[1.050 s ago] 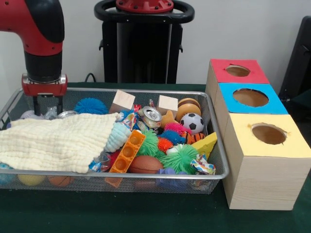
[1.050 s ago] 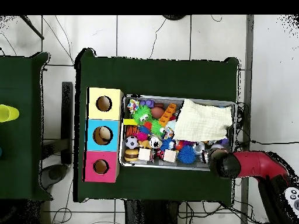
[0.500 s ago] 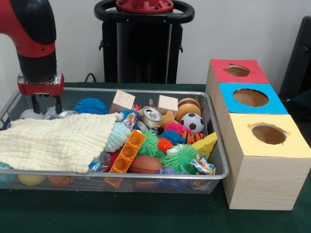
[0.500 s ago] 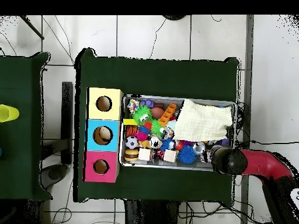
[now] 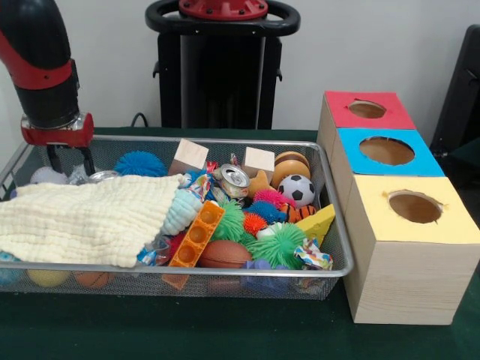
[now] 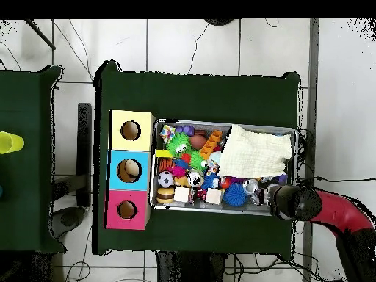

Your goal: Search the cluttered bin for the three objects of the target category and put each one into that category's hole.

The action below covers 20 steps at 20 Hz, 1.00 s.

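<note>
A wire bin (image 5: 247, 271) holds a heap of toys. Among them are a soccer ball (image 5: 298, 190), a silver can (image 5: 232, 178), two wooden blocks (image 5: 189, 156), a blue spiky ball (image 5: 140, 163), a green spiky ball (image 5: 279, 244) and an orange brick (image 5: 197, 234). A cream cloth (image 5: 82, 217) covers the bin's left half and hides what lies under it. My gripper (image 5: 72, 166) hangs open over the bin's far left corner, holding nothing. From overhead, the gripper (image 6: 273, 198) is at the bin's lower right corner, beside the cloth (image 6: 253, 150).
Right of the bin stand three wooden boxes with round holes: red (image 5: 366, 110), blue (image 5: 386, 151) and yellow (image 5: 414, 207). In the overhead view they are the yellow box (image 6: 131, 130), the blue box (image 6: 130, 170) and the red box (image 6: 127, 209). A black stand (image 5: 221, 67) rises behind the bin.
The arm has drifted left in the front view, toward the bin's end wall, and the gripper has stayed at the same height. Nothing in the bin has moved.
</note>
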Motion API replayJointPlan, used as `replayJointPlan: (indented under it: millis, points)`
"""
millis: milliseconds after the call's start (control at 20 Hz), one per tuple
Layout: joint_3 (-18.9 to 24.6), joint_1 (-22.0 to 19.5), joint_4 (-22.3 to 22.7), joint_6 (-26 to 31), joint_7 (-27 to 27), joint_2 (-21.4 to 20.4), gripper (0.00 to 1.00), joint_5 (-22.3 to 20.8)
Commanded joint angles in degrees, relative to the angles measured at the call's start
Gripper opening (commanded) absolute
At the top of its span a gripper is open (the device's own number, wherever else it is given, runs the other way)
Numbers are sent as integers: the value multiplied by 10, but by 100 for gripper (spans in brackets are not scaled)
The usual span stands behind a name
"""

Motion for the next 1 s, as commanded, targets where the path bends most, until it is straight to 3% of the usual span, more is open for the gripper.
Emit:
replayJointPlan:
  millis: [50,700,1000]
  points:
    - [-77,-42,16,-5,-24,181,100,-53]
    - [-74,-82,40,-113,-9,210,100,-28]
    - [-78,-79,37,-148,-4,217,100,-34]
